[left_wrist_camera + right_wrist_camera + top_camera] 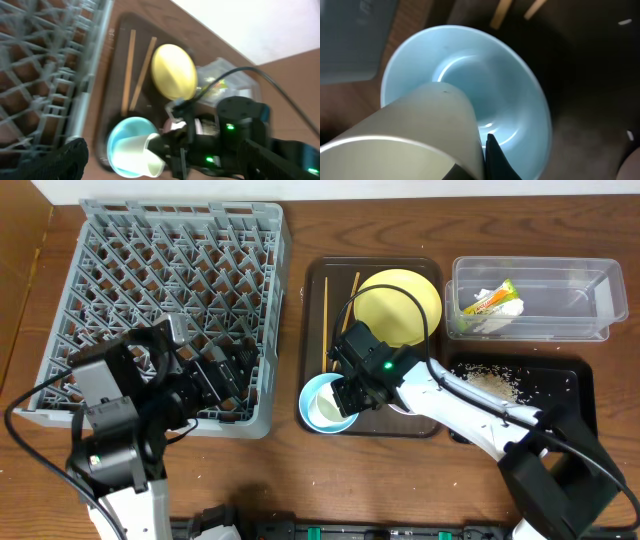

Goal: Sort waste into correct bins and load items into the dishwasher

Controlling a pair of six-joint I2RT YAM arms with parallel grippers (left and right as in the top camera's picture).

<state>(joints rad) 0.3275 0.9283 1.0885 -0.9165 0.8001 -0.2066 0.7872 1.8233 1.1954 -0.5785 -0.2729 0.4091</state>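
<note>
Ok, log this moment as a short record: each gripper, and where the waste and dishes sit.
right gripper: shut on small white cup, over light blue bowl
left gripper: above grey plastic dish rack, jaws open
clear plastic tub: green-and-orange snack wrapper, crumpled white napkin
shallow black tray: white-beige crumbs
dark brown serving tray: round yellow plate, two wooden chopsticks, the bowl
</note>
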